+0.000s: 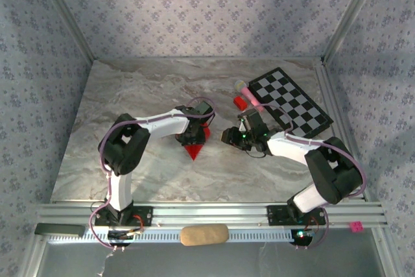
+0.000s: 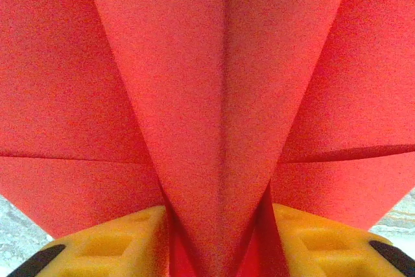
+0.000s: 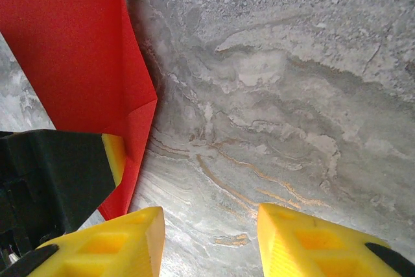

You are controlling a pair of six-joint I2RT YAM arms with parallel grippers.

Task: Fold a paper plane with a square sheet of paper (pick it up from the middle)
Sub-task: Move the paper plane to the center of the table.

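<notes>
- Grey marbled tabletop [image 1: 130,95] lies under both claws.
- Black-and-white chequered mat [image 1: 292,102] lies just beyond my right claw [image 3: 211,215], whose yellow fingers are spread over bare marble.
- Bright red paper folded to a point [image 2: 220,95]: its centre ridge runs down between the fingers of my left claw [image 2: 219,218], and I can't tell whether they're pinching it or only straddling it.
- Small red block [image 1: 240,102] sits beyond the right claw, beside the mat.
</notes>
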